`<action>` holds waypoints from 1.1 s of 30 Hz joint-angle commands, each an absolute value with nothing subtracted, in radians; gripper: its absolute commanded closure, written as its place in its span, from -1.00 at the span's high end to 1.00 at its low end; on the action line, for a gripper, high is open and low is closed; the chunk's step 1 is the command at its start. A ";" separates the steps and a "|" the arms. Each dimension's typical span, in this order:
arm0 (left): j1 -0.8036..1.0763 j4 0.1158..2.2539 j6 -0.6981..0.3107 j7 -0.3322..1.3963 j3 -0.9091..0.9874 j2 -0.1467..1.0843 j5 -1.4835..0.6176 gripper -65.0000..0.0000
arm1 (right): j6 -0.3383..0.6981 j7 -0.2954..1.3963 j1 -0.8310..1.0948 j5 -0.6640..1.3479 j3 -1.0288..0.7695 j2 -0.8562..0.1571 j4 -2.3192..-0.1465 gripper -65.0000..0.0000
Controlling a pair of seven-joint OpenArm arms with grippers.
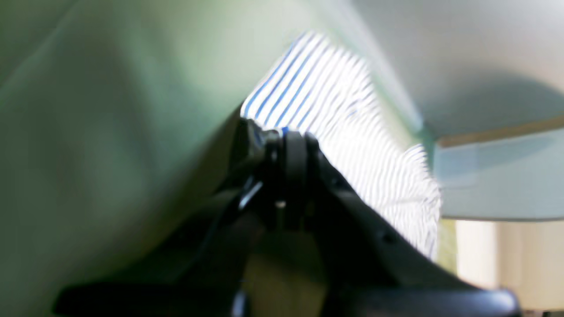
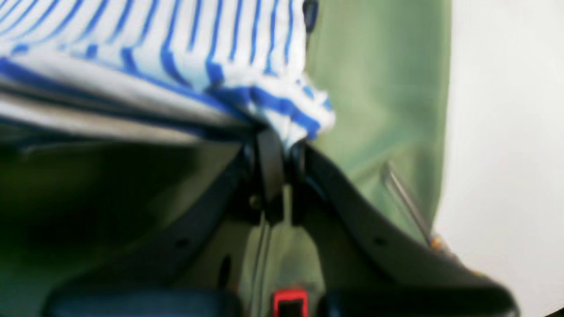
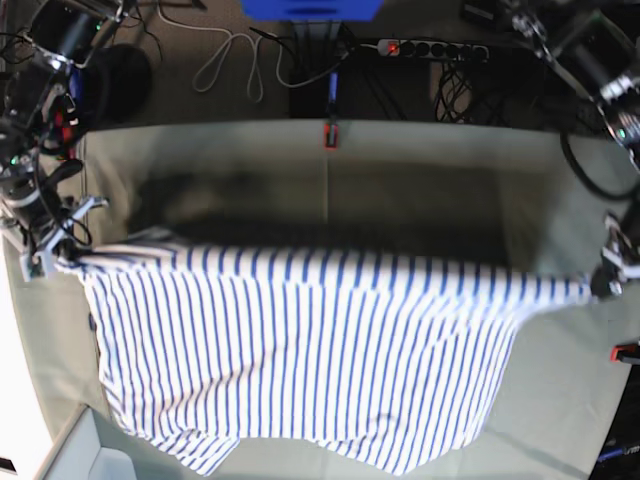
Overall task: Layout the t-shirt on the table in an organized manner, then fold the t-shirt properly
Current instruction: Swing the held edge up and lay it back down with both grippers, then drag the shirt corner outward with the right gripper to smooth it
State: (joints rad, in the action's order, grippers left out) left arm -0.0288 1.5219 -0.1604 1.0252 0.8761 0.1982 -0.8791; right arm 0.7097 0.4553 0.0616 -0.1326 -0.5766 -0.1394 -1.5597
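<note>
**Shirt stretched between both grippers**

The left gripper (image 1: 282, 136) is clamped tight on one end of the t-shirt (image 3: 300, 350), and the right gripper (image 2: 277, 141) pinches the other end. Between them the top edge runs taut across the table (image 3: 420, 180), long axis side to side. The body hangs toward the near edge. Bare cloth lies open behind, up to the red clamp (image 3: 329, 135).
</note>
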 commanded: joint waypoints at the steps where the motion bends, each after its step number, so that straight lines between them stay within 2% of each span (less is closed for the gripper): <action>1: 0.001 1.520 -0.166 1.015 0.885 0.209 -0.915 -1.00 | 0.698 0.406 0.071 -0.114 -0.582 -0.145 -1.581 -1.00; 9: 0.162 1.489 -0.168 1.020 0.986 0.185 -0.989 -1.00 | 0.698 0.355 0.216 -0.114 -0.582 -0.147 -1.621 -1.00; 18: 0.197 1.484 -0.168 1.023 1.001 0.186 -0.980 -1.00 | 0.698 0.355 0.315 -0.114 -0.576 -0.143 -1.616 -1.00; 25: 0.191 1.484 -0.168 1.021 1.000 0.174 -0.978 -1.00 | 0.698 0.357 0.288 -0.119 -0.568 -0.160 -1.615 -1.00; 28: 0.188 1.484 -0.168 1.020 1.000 0.173 -0.978 -1.00 | 0.698 0.364 0.229 -0.171 -0.483 -0.196 -1.547 -1.00; 33: 0.179 1.484 -0.168 1.023 0.998 0.173 -0.977 -1.00 | 0.698 0.364 0.102 -0.343 -0.407 -0.208 -1.445 -0.53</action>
State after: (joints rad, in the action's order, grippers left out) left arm 0.1822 1.4693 -0.1623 1.0363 0.9924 0.1524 -0.9592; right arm 0.7059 0.3847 0.1135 -0.3565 -0.4007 -0.1902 -1.4242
